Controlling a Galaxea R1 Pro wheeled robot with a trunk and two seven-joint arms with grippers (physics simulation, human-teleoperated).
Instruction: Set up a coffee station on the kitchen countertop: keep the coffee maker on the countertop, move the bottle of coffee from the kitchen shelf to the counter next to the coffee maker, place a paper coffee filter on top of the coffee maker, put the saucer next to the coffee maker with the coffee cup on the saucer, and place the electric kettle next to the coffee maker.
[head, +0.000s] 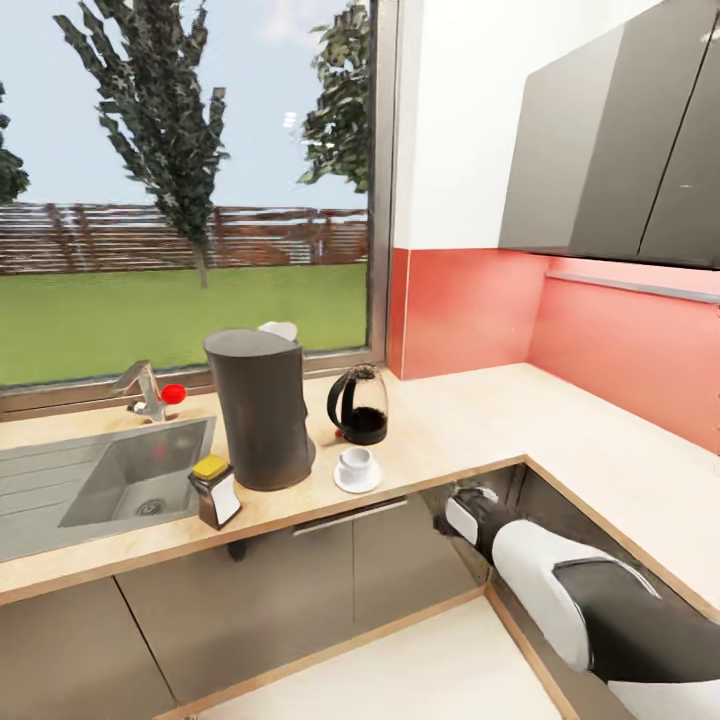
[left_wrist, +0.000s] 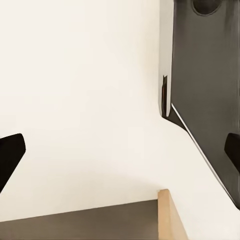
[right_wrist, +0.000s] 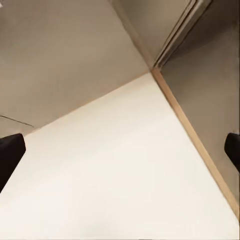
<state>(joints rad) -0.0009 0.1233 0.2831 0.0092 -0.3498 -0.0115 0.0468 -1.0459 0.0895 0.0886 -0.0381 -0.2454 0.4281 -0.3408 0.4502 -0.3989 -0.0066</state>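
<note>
On the kitchen countertop (head: 470, 420) stands the tall dark grey coffee maker (head: 262, 410), with the white paper coffee filter (head: 280, 329) on its top. The bottle of coffee (head: 216, 491) stands just in front of it, near the counter's edge. To its right, the white coffee cup (head: 356, 460) sits on the saucer (head: 340, 481), and the glass electric kettle (head: 360, 404) stands right behind them. My right arm (head: 560, 580) hangs low in front of the corner cabinets. Both the left gripper (left_wrist: 120, 155) and the right gripper (right_wrist: 120, 150) are open over the pale floor, holding nothing.
A steel sink (head: 120, 480) with a tap (head: 145, 390) lies left of the coffee maker, under a big window. The counter turns a corner and runs along the red wall at right. A thin grey shelf (head: 630, 285) sits under dark wall cabinets (head: 610, 170).
</note>
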